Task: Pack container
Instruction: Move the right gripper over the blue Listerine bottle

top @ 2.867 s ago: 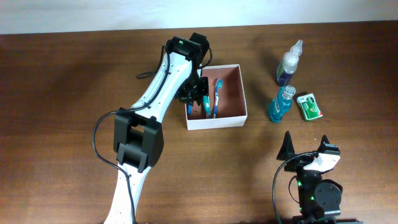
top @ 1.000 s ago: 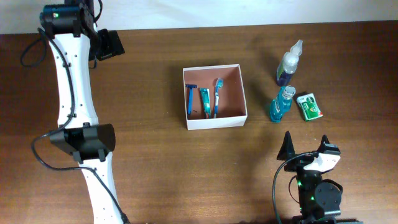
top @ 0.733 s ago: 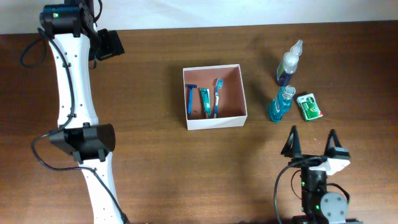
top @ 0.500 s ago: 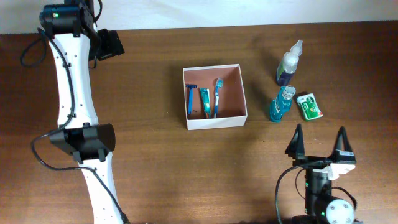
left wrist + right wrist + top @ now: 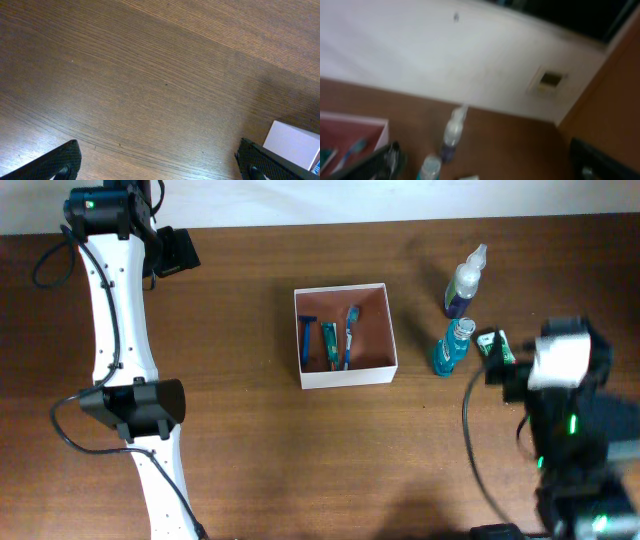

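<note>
The container point(image 5: 346, 374), a shallow white-walled box with a reddish-brown inside, sits at mid-table. A blue razor point(image 5: 307, 340), a teal tube point(image 5: 328, 346) and a toothbrush point(image 5: 349, 332) lie in it. My left gripper point(image 5: 160, 167) hangs open over bare wood far to the container's left, with one white corner of the container point(image 5: 295, 145) at the edge of that view. My right gripper point(image 5: 490, 170) is open and empty, raised high, and its blurred view looks over a spray bottle point(image 5: 453, 129) and a blue bottle point(image 5: 430, 167).
A clear spray bottle point(image 5: 464, 280), a blue bottle point(image 5: 451, 348) and a small green packet point(image 5: 499, 348) stand right of the container. The raised right arm point(image 5: 560, 362) covers part of the packet. The left arm point(image 5: 110, 310) stretches along the table's left side.
The right arm has lifted from the front edge and swung up toward the bottles. The left arm left the container earlier and has since stayed still at the far left.
</note>
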`<action>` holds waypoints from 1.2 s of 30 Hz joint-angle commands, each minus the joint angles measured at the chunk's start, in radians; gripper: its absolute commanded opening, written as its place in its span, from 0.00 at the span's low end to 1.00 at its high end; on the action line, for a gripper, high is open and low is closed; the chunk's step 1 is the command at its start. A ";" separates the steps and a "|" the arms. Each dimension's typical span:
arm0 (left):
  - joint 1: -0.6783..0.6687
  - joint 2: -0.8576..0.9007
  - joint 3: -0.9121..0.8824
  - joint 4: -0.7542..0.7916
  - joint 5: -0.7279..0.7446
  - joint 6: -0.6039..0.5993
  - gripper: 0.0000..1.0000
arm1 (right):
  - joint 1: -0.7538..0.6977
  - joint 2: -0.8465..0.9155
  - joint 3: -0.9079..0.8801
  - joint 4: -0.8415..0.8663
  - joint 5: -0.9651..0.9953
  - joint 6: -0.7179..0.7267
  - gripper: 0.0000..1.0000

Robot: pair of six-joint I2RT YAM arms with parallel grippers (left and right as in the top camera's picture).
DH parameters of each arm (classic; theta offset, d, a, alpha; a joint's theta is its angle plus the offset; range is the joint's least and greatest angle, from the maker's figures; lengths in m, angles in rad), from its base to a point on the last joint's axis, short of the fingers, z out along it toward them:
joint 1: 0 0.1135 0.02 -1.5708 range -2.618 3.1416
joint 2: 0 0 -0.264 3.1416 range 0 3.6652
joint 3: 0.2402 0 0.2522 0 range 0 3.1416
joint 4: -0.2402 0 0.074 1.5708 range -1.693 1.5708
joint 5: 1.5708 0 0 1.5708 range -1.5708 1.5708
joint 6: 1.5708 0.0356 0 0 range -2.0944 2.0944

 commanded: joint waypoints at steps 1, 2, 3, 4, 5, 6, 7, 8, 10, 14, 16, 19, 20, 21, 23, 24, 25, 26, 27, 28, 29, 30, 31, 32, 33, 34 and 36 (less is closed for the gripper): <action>0.005 -0.011 0.014 0.001 -0.008 0.005 0.99 | 0.008 0.186 0.266 -0.166 0.014 0.043 0.98; 0.005 -0.011 0.014 0.001 -0.008 0.005 1.00 | 0.008 0.243 0.351 -0.247 0.003 0.074 0.98; 0.005 -0.011 0.014 0.001 -0.008 0.005 0.99 | 0.008 0.294 0.435 -0.328 -0.022 0.088 0.98; 0.005 -0.011 0.014 0.001 -0.008 0.005 0.99 | 0.008 0.344 0.513 -0.412 -0.056 0.087 0.98; 0.005 -0.011 0.014 0.001 -0.008 0.005 0.99 | 0.008 0.393 0.588 -0.492 -0.083 0.087 0.98; 0.005 -0.011 0.014 0.001 -0.008 0.005 0.99 | 0.008 0.435 0.652 -0.562 -0.104 0.087 0.98; 0.005 -0.011 0.014 0.001 -0.008 0.005 0.99 | 0.008 0.472 0.704 -0.622 -0.128 0.087 0.98; 0.005 -0.011 0.014 0.001 -0.008 0.005 0.99 | 0.008 0.504 0.747 -0.673 -0.154 0.087 0.98; 0.005 -0.011 0.014 0.001 -0.008 0.005 0.99 | 0.008 0.563 0.803 -0.745 -0.228 0.087 0.98; 0.005 -0.011 0.014 0.001 -0.008 0.005 0.99 | 0.008 0.619 0.808 -0.764 -0.411 0.087 0.98; 0.005 -0.011 0.014 0.001 -0.008 0.005 0.99 | 0.008 0.644 0.808 -0.764 -0.447 0.087 0.98; 0.005 -0.011 0.014 0.001 -0.008 0.005 0.99 | 0.008 0.681 0.808 -0.752 -0.449 0.087 0.98; 0.005 -0.011 0.014 0.001 -0.008 0.005 0.99 | 0.008 0.694 0.808 -0.747 -0.449 0.087 0.98; 0.005 -0.011 0.014 0.001 -0.008 0.005 0.99 | 0.008 0.704 0.808 -0.744 -0.449 0.087 0.98; 0.005 -0.011 0.014 0.001 -0.008 0.005 0.99 | 0.007 0.737 0.808 -0.746 -0.438 0.087 0.98; 0.005 -0.011 0.014 0.001 -0.008 0.005 0.99 | 0.007 0.757 0.808 -0.748 -0.422 0.087 0.98; 0.005 -0.011 0.014 0.001 -0.008 0.005 0.99 | 0.007 0.778 0.808 -0.751 -0.411 0.087 0.98; 0.005 -0.011 0.014 0.001 -0.008 0.005 0.99 | 0.007 0.803 0.808 -0.753 -0.397 0.087 0.98; 0.005 -0.011 0.014 0.001 -0.008 0.005 0.99 | 0.007 0.826 0.808 -0.752 -0.384 0.087 0.98; 0.005 -0.011 0.014 0.001 -0.008 0.005 0.99 | 0.007 0.845 0.808 -0.752 -0.377 0.088 0.98; 0.005 -0.011 0.014 0.001 -0.008 0.005 0.99 | 0.007 0.865 0.808 -0.752 -0.369 0.088 0.98; 0.005 -0.011 0.014 0.001 -0.008 0.005 0.99 | 0.007 0.886 0.808 -0.752 -0.354 0.090 0.98; 0.005 -0.011 0.014 0.001 -0.008 0.005 0.99 | 0.007 0.904 0.808 -0.749 -0.322 0.121 0.98; 0.005 -0.011 0.014 0.001 -0.009 0.005 0.99 | 0.006 0.919 0.808 -0.748 -0.278 0.177 0.98; 0.005 -0.011 0.014 0.001 -0.008 0.005 0.99 | 0.001 0.931 0.808 -0.748 -0.234 0.237 0.98; 0.005 -0.011 0.014 0.001 -0.008 0.005 0.99 | -0.005 0.941 0.808 -0.748 -0.195 0.293 0.98; 0.005 -0.011 0.014 0.001 -0.009 0.005 0.99 | -0.021 0.954 0.808 -0.748 -0.175 0.359 0.98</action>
